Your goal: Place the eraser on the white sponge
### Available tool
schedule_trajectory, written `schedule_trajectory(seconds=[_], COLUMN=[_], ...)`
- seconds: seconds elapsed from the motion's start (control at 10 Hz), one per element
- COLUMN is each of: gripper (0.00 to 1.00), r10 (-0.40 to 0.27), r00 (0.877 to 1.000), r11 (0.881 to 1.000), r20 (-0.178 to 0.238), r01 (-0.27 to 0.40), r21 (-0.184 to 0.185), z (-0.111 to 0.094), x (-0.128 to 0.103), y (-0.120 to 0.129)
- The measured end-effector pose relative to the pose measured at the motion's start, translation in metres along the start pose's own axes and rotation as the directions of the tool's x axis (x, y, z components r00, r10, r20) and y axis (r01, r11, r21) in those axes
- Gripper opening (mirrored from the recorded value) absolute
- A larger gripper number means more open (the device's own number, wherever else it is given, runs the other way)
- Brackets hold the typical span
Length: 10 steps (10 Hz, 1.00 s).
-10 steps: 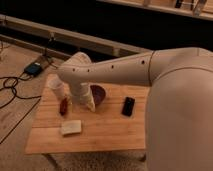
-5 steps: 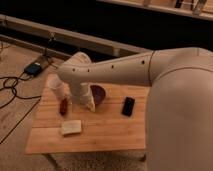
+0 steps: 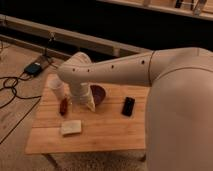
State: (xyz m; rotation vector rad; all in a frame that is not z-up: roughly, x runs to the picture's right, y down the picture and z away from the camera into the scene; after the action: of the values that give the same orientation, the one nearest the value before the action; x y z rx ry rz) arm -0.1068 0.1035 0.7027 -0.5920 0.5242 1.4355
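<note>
The eraser (image 3: 128,106), a small flat black block, lies on the right part of the wooden table (image 3: 105,132). The white sponge (image 3: 71,127), a pale cream pad, lies near the table's front left. My gripper (image 3: 89,104) hangs from the white arm over the table's middle left, between the sponge and the eraser, beside a dark bowl. It touches neither of them.
A dark reddish bowl (image 3: 99,93) sits just right of the gripper. A dark red oblong object (image 3: 63,106) lies left of it. A translucent white cup (image 3: 56,88) stands at the back left. Cables and a box (image 3: 34,67) lie on the floor at left.
</note>
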Motion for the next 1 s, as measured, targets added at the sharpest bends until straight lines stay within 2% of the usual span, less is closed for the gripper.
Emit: schedule_trajectory(seconds=[0.8,1.0], gripper=[0.65,0.65], r10=[-0.001,-0.005], r00=[1.0,1.0], r11=[1.0,1.0], r20=[-0.001,-0.028], r01=[0.001,0.005], r21=[0.001,-0.004], z=[0.0001,0.0069], x=[0.0001,-0.004], y=[0.0003,-0.0092])
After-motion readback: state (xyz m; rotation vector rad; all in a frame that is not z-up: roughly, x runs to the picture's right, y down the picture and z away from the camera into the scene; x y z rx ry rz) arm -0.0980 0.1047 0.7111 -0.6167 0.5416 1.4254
